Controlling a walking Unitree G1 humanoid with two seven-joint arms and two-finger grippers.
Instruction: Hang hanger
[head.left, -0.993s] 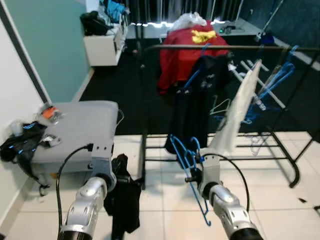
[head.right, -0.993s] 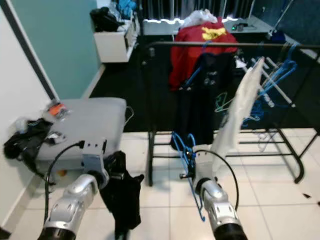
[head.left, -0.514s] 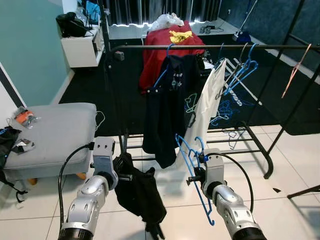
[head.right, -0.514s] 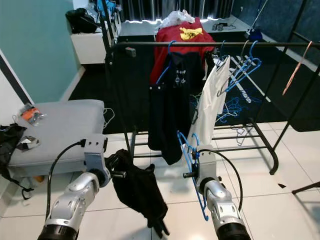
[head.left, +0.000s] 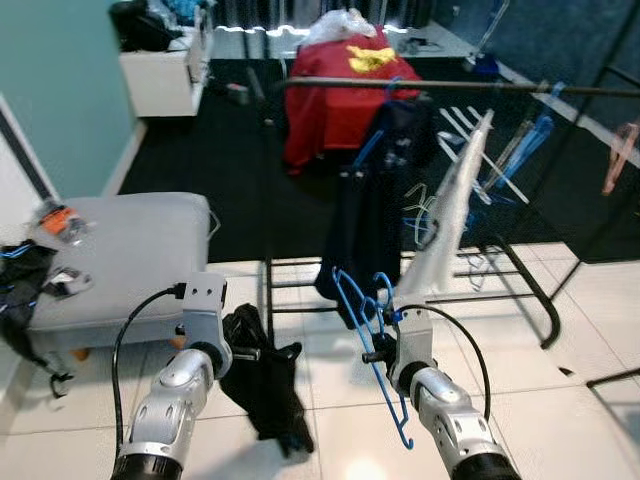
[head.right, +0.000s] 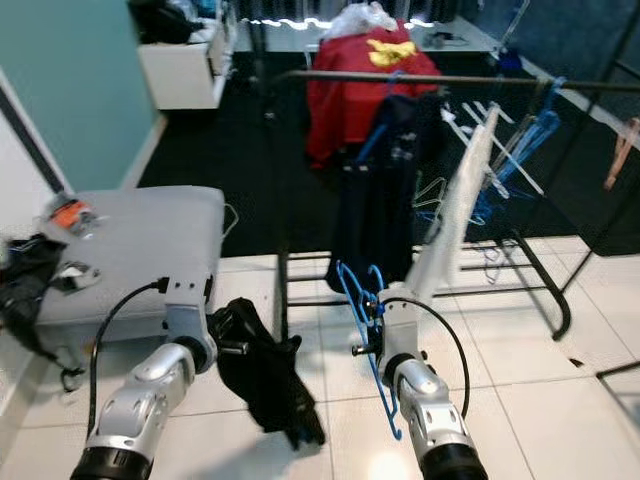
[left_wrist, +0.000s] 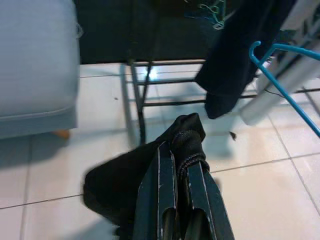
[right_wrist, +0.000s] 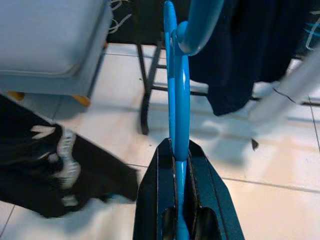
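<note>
The blue hanger (head.left: 368, 345) is pinched between the closed fingers of the right gripper (right_wrist: 181, 162), which grips it high on the frame so that the hook end rises above the fingers and the rest trails down below the wrist toward the floor. Held this way, the hook looks free to be lifted to the rail (head.left: 450, 87) of the clothes rack (head.left: 530, 290), which stands ahead of and well above the gripper; that lift is not yet made. On the rail ahead hang a dark garment (head.left: 375, 200) and a white garment (head.left: 450, 215), with more blue hangers (head.left: 530, 140) farther to the gripper's right.

The left gripper (left_wrist: 180, 160) is clamped on a black garment (head.left: 262, 375), which droops below it toward the tiled floor (head.left: 560, 400), probably kept aside for the hanger. A grey bench (head.left: 130, 250) sits beyond and to its left.

The head views are blurred, so where the hanger's hook ends is hard to tell. The rack's far end is cut off.
</note>
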